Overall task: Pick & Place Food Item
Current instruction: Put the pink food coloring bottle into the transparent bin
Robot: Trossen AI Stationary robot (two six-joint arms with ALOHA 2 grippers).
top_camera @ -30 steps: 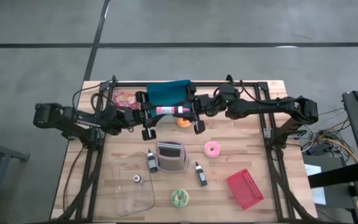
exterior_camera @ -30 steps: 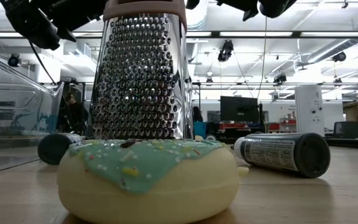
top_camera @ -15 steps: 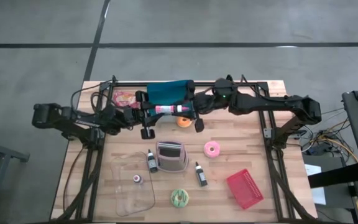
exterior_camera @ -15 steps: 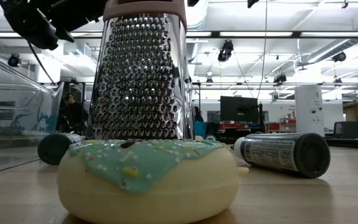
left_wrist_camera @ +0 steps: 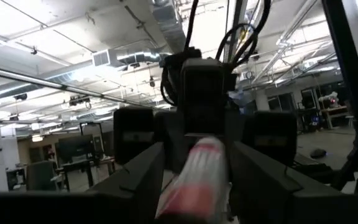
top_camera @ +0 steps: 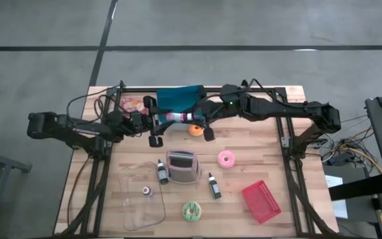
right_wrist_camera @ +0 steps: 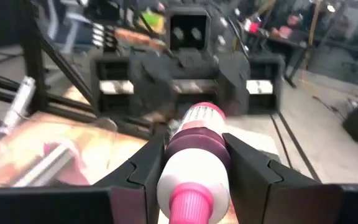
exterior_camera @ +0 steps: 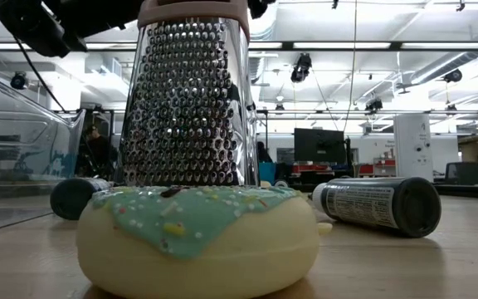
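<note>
A white bottle [top_camera: 180, 117] with a pink cap [right_wrist_camera: 191, 202] hangs level above the far middle of the table, between my two grippers. My right gripper [top_camera: 199, 118] comes from the table's right and is shut on the bottle's cap end. My left gripper [top_camera: 159, 120] comes from the left. It is open, and its fingers [left_wrist_camera: 143, 171] flank the bottle's bottom end [left_wrist_camera: 197, 171] with a small gap showing on one side. An orange food item [top_camera: 195, 130] lies on the table just below the bottle. My right gripper pinches the bottle between its two fingers [right_wrist_camera: 146, 167] at the dark pink band just behind the cap [right_wrist_camera: 195, 144]. The fingers come nearly level from the table's right and lie along the bottle, cap toward the wrist. The bottle is lifted clear and lies about level. My left gripper: I cannot tell whether its fingers touch the bottle's bottom end.
Near the middle stand a metal grater [top_camera: 182, 167], two dark bottles [top_camera: 162, 172] [top_camera: 213, 186] and a pink doughnut [top_camera: 225, 159]. A green doughnut [exterior_camera: 197, 237] lies near the front edge, with a red basket [top_camera: 261, 201] at the near right and a clear container [top_camera: 141, 199] at the near left. A teal cloth [top_camera: 179, 98] lies at the far edge.
My right gripper has tipped from about level to slanting slightly downward, keeping the bottle in its hold. My left arm's elbow has drawn back a little toward the table's left edge. The bottle has stayed in about the same place above the table.
</note>
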